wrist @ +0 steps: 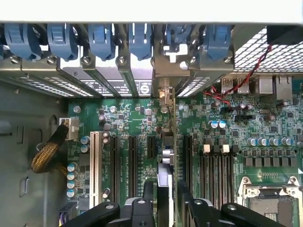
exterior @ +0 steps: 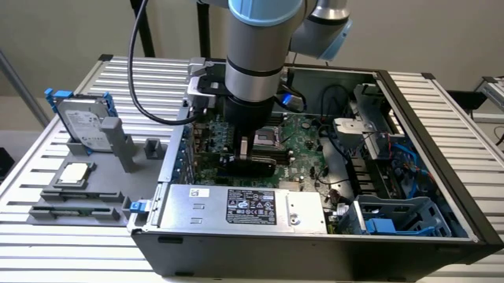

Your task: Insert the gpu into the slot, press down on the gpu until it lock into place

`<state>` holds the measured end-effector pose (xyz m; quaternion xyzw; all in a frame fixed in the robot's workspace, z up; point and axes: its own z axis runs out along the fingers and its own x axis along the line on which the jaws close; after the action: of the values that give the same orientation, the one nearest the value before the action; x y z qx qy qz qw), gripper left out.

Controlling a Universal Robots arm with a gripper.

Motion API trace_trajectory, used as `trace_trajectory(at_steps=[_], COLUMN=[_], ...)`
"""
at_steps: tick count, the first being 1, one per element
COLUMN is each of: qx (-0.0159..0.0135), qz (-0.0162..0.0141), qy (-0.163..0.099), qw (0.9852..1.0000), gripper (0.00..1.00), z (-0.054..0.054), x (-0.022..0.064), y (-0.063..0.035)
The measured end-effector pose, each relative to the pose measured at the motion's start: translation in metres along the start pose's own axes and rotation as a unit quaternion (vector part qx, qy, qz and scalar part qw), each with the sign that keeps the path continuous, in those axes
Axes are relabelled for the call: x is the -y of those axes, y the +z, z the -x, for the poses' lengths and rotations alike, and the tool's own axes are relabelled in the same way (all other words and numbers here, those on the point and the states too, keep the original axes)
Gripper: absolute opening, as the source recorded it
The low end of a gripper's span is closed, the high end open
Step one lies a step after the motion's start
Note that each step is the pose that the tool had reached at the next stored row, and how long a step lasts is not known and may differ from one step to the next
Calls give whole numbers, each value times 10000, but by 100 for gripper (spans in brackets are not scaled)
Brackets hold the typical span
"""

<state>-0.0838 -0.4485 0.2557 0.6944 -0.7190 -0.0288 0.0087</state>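
The gpu [wrist: 164, 163] stands on edge on the green motherboard [wrist: 142, 118], a thin black card that runs from its metal bracket [wrist: 163, 94] at the case's back wall toward the gripper. My gripper [wrist: 164, 191] straddles its near end. One dark finger [wrist: 149, 191] stands on each side, with a small gap to the card, so it is open. In the exterior view the arm reaches straight down into the open case, with the gripper [exterior: 245, 154] over the dark gpu [exterior: 256, 170]. The slot is hidden under the card.
Black memory and expansion slots [wrist: 132, 161] and a white slot [wrist: 94, 161] run parallel beside the card. The CPU socket [wrist: 272, 203] lies close by. A silver power-supply box [exterior: 244, 206] sits at the near left of the case in the exterior view. Blue retention clips [wrist: 102, 40] line the back wall. A hard drive [exterior: 82, 124] stands outside the case.
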Motion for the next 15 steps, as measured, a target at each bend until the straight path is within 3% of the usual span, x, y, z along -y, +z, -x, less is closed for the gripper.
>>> trace_trajectory(at_steps=[7, 11, 13, 15], qx=[0, 1, 0, 0], qz=[1, 1, 1, 1], qy=[0, 0, -1, 0], qw=[10000, 10000, 10000, 10000], gripper=[34, 25, 13, 11], z=[9, 20, 30, 48], x=[-17, -21, -30, -41], y=[-315, -346, -346, -339])
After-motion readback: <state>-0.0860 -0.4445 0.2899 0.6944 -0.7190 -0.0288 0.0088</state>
